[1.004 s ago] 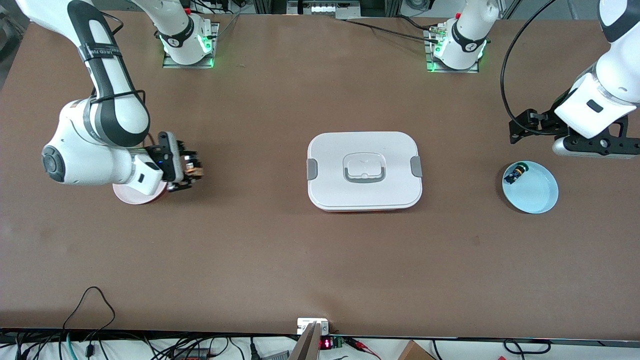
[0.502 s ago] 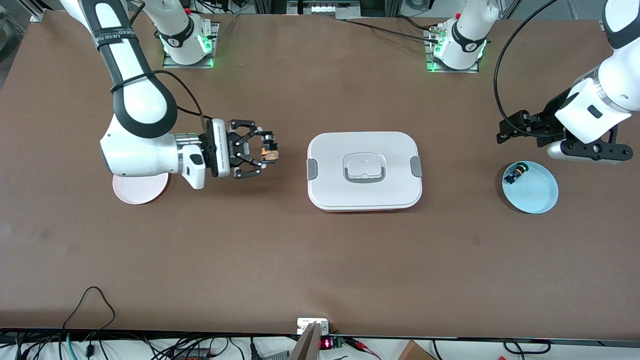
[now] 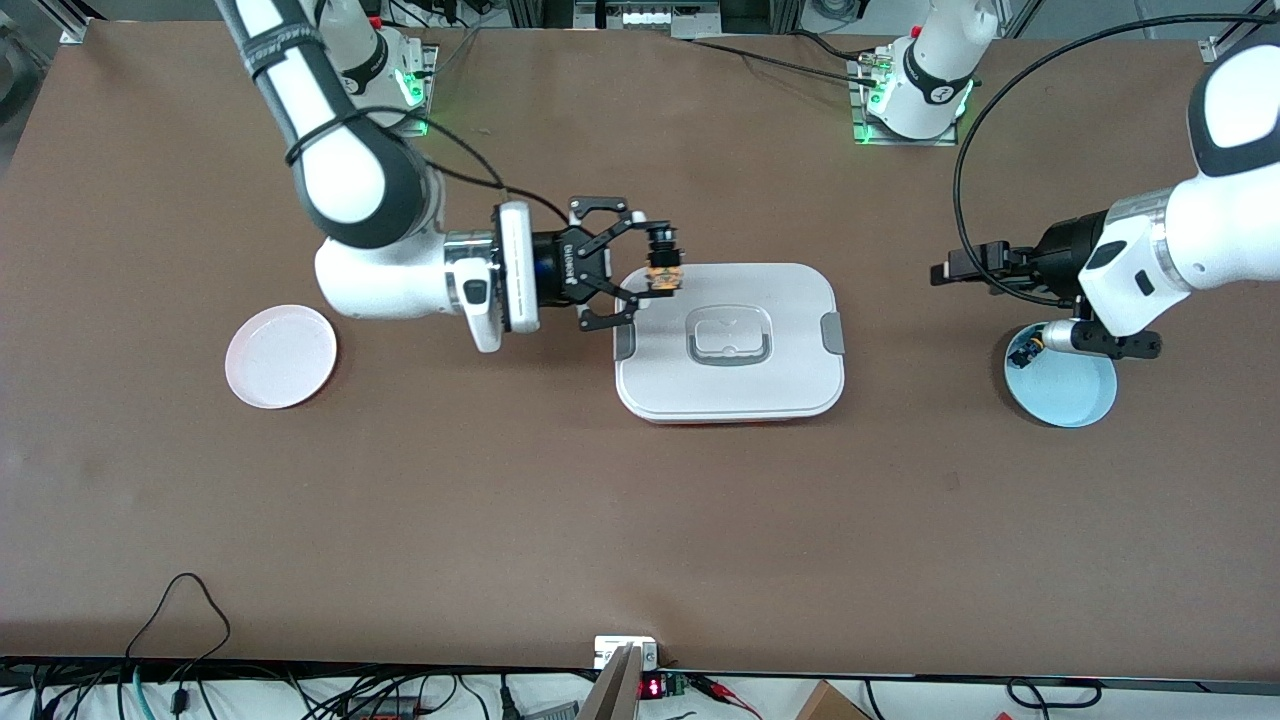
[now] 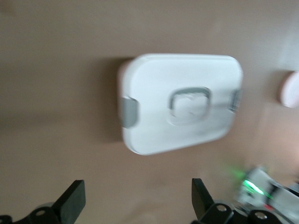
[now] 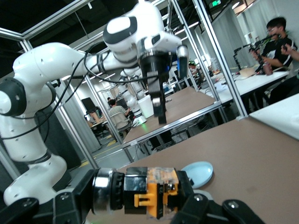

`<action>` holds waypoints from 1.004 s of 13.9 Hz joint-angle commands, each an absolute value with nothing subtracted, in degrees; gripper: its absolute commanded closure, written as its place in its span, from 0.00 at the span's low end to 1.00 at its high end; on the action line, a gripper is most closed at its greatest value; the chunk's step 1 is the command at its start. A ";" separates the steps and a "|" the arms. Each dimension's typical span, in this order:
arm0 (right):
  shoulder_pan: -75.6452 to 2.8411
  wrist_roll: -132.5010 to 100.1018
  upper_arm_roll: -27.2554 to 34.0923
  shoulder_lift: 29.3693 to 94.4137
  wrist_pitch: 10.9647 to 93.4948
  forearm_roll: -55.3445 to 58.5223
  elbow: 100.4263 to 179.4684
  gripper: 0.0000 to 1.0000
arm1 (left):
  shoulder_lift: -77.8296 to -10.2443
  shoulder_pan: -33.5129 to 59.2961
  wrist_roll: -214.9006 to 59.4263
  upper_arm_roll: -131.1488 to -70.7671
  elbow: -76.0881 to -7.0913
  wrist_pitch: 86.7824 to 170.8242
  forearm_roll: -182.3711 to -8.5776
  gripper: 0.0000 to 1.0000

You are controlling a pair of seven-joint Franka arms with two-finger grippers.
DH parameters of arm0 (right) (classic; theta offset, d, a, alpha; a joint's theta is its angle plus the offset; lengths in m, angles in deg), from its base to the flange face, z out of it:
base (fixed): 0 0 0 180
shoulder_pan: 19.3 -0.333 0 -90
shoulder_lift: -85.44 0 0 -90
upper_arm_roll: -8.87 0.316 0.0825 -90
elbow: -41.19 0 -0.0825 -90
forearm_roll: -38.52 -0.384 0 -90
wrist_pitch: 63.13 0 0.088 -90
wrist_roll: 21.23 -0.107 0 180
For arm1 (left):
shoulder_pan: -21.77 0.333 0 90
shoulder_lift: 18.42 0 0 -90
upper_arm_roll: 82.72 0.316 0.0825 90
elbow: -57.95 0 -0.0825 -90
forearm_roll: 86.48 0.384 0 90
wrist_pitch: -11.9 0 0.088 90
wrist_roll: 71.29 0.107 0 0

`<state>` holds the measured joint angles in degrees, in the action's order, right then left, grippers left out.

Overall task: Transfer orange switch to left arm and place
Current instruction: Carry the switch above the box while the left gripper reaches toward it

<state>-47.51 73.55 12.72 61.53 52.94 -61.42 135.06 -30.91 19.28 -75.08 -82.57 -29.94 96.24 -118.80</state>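
My right gripper (image 3: 655, 270) is shut on the orange switch (image 3: 662, 266), a small black part with an orange band. It holds the switch in the air over the edge of the white box (image 3: 780, 300) at the right arm's end. In the right wrist view the switch (image 5: 149, 189) lies crosswise between the right gripper's (image 5: 140, 205) dark fingers. My left gripper (image 3: 945, 272) hangs open and empty above the table beside the blue plate (image 3: 1075, 390), pointing toward the box. The left wrist view shows the left gripper's (image 4: 138, 205) fingers wide apart, with the box (image 4: 180, 100) ahead of them.
A pink plate (image 3: 280, 356) lies bare toward the right arm's end of the table. The blue plate holds a small black part (image 3: 1030, 347) with coloured bits. Cables and a small device (image 3: 625, 655) line the table edge nearest the front camera.
The right arm has carried the switch from over the pink plate to the box's edge. The left arm has swung in over the blue plate, turning toward the box.
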 commanded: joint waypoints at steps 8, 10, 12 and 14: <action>-52.78 79.49 12.21 54.33 65.61 -65.80 122.06 1.00 | -33.97 20.19 -74.19 -83.24 -35.29 100.21 -157.82 0.00; -54.63 79.49 12.30 52.41 69.14 -67.11 118.82 1.00 | -33.88 19.39 -72.35 -86.57 -36.62 106.27 -162.93 0.00; -55.42 79.49 12.21 50.30 69.94 -69.23 115.47 1.00 | -33.97 19.30 -71.64 -87.90 -37.67 109.46 -164.26 0.00; -55.43 79.32 12.21 49.67 70.29 -69.23 114.58 1.00 | -33.88 19.31 -65.53 -87.99 -39.69 109.46 -166.81 0.00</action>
<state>-55.17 78.71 12.52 52.03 69.56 -67.83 118.21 -34.65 18.97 -71.56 -88.06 -37.06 108.93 -163.96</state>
